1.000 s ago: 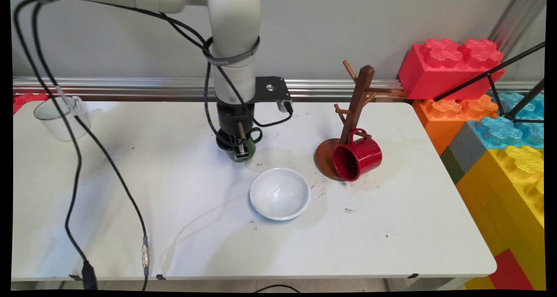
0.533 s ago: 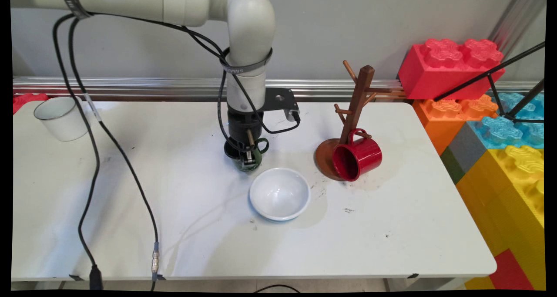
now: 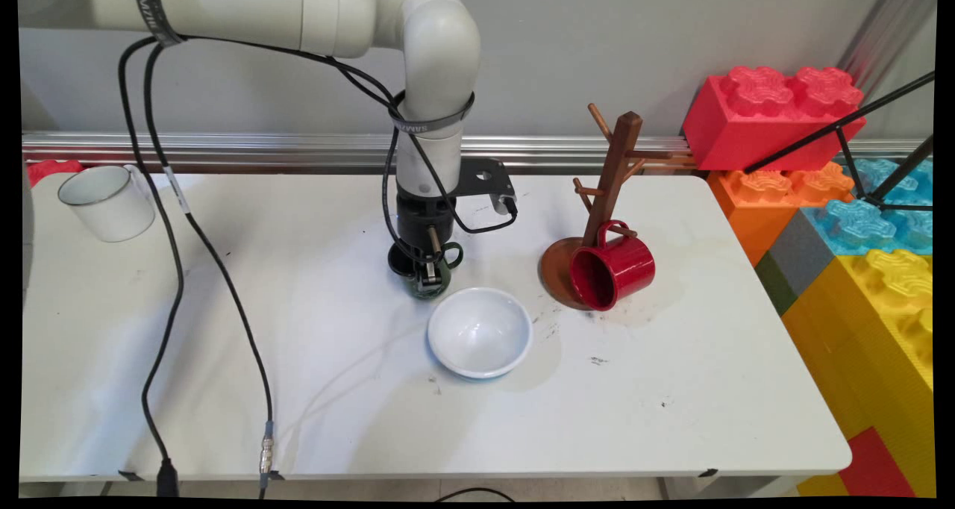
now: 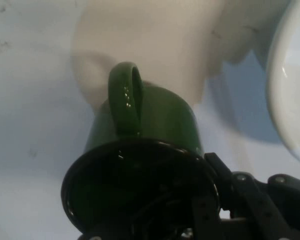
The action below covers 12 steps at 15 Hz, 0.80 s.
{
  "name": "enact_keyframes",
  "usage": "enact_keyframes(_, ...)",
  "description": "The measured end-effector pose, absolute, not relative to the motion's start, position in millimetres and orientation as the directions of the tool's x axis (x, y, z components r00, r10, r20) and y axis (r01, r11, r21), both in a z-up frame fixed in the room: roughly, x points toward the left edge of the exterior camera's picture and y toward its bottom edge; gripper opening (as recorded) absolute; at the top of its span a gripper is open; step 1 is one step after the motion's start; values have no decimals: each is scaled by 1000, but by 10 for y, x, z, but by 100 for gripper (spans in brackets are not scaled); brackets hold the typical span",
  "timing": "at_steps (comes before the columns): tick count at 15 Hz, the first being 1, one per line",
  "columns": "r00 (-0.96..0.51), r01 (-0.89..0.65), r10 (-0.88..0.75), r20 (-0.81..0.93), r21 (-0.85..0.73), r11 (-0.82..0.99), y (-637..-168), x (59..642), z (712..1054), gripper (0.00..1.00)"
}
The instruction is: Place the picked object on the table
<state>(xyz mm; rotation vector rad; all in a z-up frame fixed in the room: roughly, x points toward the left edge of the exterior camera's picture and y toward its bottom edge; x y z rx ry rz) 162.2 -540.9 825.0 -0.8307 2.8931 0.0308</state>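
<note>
Main view: we observed the gripper (image 3: 427, 279) clamped on the rim of a green mug (image 3: 436, 270), which stood just behind and left of the white bowl (image 3: 480, 332). A red mug (image 3: 612, 269) hung on the wooden mug tree (image 3: 608, 188) to the right; a white cup (image 3: 104, 201) stood far left.

Hand view: we saw one finger inside the green mug (image 4: 145, 145), its handle facing away, the white bowl (image 4: 290, 80) at right.

The white table (image 3: 671, 389) carries a white bowl (image 3: 480, 332), a white cup (image 3: 104, 201) and a wooden mug tree (image 3: 608, 195).
</note>
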Motion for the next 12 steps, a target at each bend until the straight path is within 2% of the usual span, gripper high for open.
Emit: enact_keyframes(12,-838,-532,-528,-135,-10,847,-5509,1642,8096,0)
